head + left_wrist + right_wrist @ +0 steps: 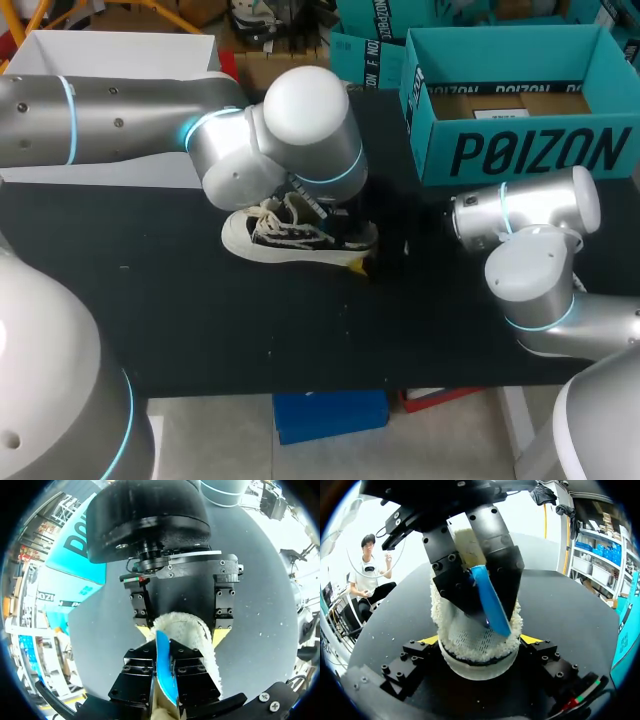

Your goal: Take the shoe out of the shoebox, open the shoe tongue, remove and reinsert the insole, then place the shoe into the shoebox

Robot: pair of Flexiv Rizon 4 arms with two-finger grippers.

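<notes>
Right gripper [479, 642] sat at the heel of the shoe [290, 238], its yellow-tipped fingers pressed to the fuzzy collar from both sides, gripping it. The shoe stood sole-down near the middle of the black table [200, 320], toe toward the left arm's side. Left gripper [164, 669] was above the shoe opening, jaws narrow and pinched on the blue insole [490, 600], which stuck up out of the heel. The teal shoebox [520, 150] stood open at the far right, well apart from the shoe.
</notes>
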